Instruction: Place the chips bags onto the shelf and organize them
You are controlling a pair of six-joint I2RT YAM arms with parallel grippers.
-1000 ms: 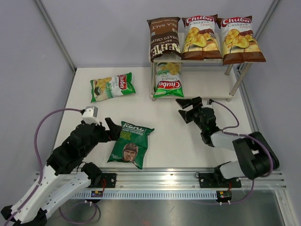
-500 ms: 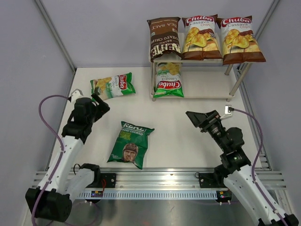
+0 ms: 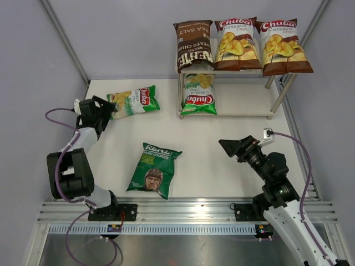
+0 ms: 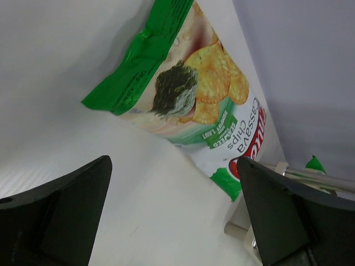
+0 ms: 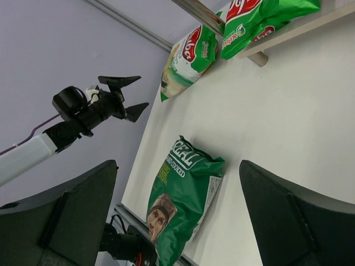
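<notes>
As I watch from the overhead camera, this is how my rig stands.

Left gripper [image 3: 110,108]: spread wide and holding nothing. It sits at the far left of the bench [image 3: 222,130] and points at the loose green-and-white bag [image 3: 133,102].
Left wrist camera: I see bare bench between the two fingers, with that bag lying just ahead of them, apart from both.
Right gripper [image 3: 233,145]: spread wide and holding nothing. It is above the right side of the bench on the near side of the shelf [image 3: 249,102], well apart from every bag.
Loose green-and-white bag: flat on the bench, left of the shelf, long side running left to right.
Dark green bag [image 3: 153,169]: flat and face up on the bench, between my two arms, towards the near edge. Nothing touches it.
Shelf: at the far right corner of the bench, two boards on thin metal legs.
Top board: three bags side by side. The dark brown bag [image 3: 193,47] is at the left with its lettering upside down to me, and the two brown-and-white bags [image 3: 238,43] are to its right.
Lower board: the shelved green-and-white bag [image 3: 198,94] lies at the left end, its far part tucked under the top board.
</notes>
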